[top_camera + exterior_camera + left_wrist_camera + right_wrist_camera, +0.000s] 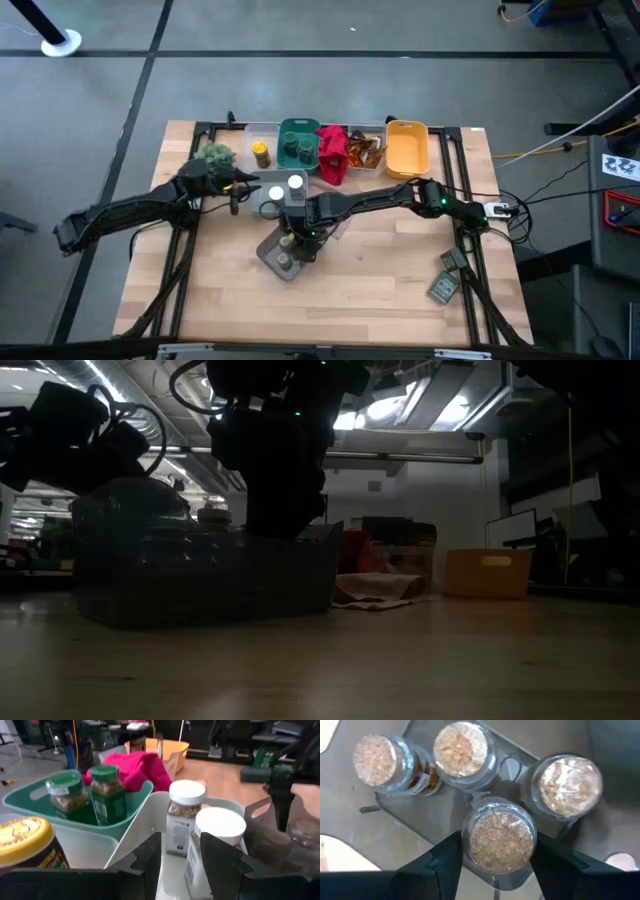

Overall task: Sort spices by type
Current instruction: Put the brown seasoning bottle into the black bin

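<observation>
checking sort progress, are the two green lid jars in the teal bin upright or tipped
Upright: both green-lid jars stand in the teal bin, lids on top.

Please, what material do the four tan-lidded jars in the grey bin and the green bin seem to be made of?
The tan-lidded jars look like clear glass or hard plastic: see-through, glossy walls; the lids look cork-like, speckled and matte. The green bin seems moulded plastic: smooth, even teal, rounded rim, cut-out handle.

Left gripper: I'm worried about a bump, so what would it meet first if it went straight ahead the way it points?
Probably the nearer white-lidded jar in the white bin. The left gripper points into that bin, fingers apart and empty. A second white-lidded jar stands just behind. Depth is hard to judge.
</observation>
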You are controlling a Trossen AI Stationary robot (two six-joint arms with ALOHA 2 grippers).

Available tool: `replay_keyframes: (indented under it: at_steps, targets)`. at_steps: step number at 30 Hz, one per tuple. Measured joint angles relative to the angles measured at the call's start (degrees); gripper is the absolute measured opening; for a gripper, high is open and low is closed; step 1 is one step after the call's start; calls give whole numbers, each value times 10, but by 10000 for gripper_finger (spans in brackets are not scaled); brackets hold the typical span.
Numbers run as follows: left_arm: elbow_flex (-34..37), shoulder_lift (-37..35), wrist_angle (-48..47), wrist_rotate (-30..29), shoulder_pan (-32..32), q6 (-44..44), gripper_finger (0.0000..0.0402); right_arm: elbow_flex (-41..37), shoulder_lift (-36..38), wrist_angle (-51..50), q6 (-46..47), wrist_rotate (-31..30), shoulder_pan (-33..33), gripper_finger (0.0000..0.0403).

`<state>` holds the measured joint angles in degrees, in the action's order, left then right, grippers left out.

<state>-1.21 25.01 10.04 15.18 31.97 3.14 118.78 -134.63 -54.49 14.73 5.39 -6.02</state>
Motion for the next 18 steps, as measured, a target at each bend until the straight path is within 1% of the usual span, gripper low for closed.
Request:
replay_keyframes:
  at_steps: [5,7,9,11,13,16,18]
  targets:
    - [0,-32,0,7,0,-1,127,0,0,3,1,6,0,214]
    - [0,-45,0,7,0,-1,127,0,0,3,17,5,0,214]
    - [-2,-57,-1,7,0,3,127,0,-2,6,46,-12,0,214]
    - [-6,-67,-1,7,0,8,127,0,-4,2,48,-26,0,214]
    - [-13,-75,-2,7,0,12,127,0,-4,1,46,-28,1,214]
    - [-33,-85,-2,10,0,8,127,0,-4,4,44,-14,0,214]
    - [-51,-92,-2,27,0,-3,127,0,-4,4,44,-3,0,214]
